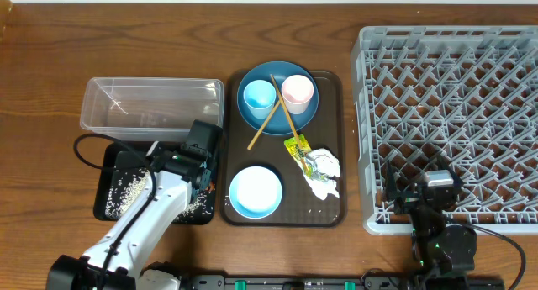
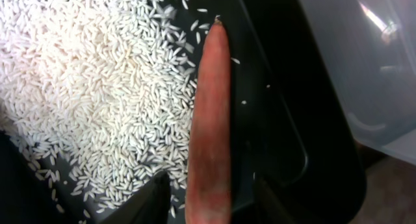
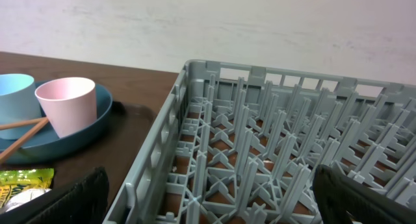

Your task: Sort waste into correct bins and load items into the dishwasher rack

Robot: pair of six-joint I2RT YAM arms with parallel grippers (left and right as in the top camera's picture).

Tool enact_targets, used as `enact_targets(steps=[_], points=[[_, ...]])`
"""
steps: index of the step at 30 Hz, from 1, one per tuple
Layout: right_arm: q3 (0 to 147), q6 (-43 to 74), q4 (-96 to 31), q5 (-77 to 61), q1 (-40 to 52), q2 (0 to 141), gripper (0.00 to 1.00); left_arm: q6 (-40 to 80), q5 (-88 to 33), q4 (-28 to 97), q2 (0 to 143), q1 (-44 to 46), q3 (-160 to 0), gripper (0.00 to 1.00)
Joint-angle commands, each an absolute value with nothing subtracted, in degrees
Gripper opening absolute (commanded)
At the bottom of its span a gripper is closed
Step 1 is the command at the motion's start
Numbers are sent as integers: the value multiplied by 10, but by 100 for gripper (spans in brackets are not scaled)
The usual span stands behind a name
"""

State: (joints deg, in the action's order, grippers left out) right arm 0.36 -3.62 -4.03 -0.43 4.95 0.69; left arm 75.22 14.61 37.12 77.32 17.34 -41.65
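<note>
The orange carrot (image 2: pixel 211 120) lies in the black tray (image 2: pixel 279 120), next to a heap of white rice (image 2: pixel 97 87). My left gripper (image 2: pixel 211 198) straddles the carrot's thick end, open, with a gap on each side. The clear box (image 1: pixel 151 105) stands just behind the tray. My right gripper (image 3: pixel 218 198) hangs open over the front left corner of the grey rack (image 3: pixel 260 120), holding nothing. The dark-blue plate (image 1: pixel 277 122) carries the light-blue cup (image 1: pixel 259 95), pink cup (image 1: pixel 297 91) and chopsticks (image 1: pixel 269 122). The pale-blue bowl (image 1: pixel 255 191), wrapper (image 1: pixel 297 145) and tissue (image 1: pixel 323 174) lie nearby.
The plate, bowl, wrapper and tissue all sit on a brown serving tray (image 1: pixel 340 155) between the bins and the rack (image 1: pixel 454 71). The rack fills the right side of the table. The left arm (image 1: pixel 134 223) reaches in from the front edge across the black tray (image 1: pixel 113 160).
</note>
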Motion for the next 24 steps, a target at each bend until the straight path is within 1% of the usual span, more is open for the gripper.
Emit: enact_targets(steps=[1, 4, 8, 9, 11, 13, 16, 19, 21, 24], points=[[3, -44, -43, -4, 53, 4, 99, 749, 161, 369, 774, 170, -415, 45], [3, -44, -43, -4, 53, 4, 99, 708, 158, 367, 766, 170, -421, 45], [3, -44, -43, -4, 53, 4, 99, 570, 104, 368, 730, 171, -456, 45], [3, -44, -43, -4, 53, 4, 99, 538, 77, 368, 719, 171, -465, 45], [3, -44, -43, -4, 53, 4, 99, 448, -5, 367, 693, 171, -484, 49], [3, -44, -43, -4, 53, 4, 99, 386, -91, 372, 668, 171, -506, 49], [3, -44, -43, -4, 53, 4, 99, 370, -180, 395, 649, 171, -538, 49], [3, -44, -43, -4, 53, 4, 99, 362, -237, 423, 648, 171, -575, 48], [3, -44, -43, -4, 53, 4, 99, 349, -247, 437, 655, 175, -599, 48], [3, -44, -43, -4, 53, 4, 99, 294, -246, 436, 670, 185, -614, 48]])
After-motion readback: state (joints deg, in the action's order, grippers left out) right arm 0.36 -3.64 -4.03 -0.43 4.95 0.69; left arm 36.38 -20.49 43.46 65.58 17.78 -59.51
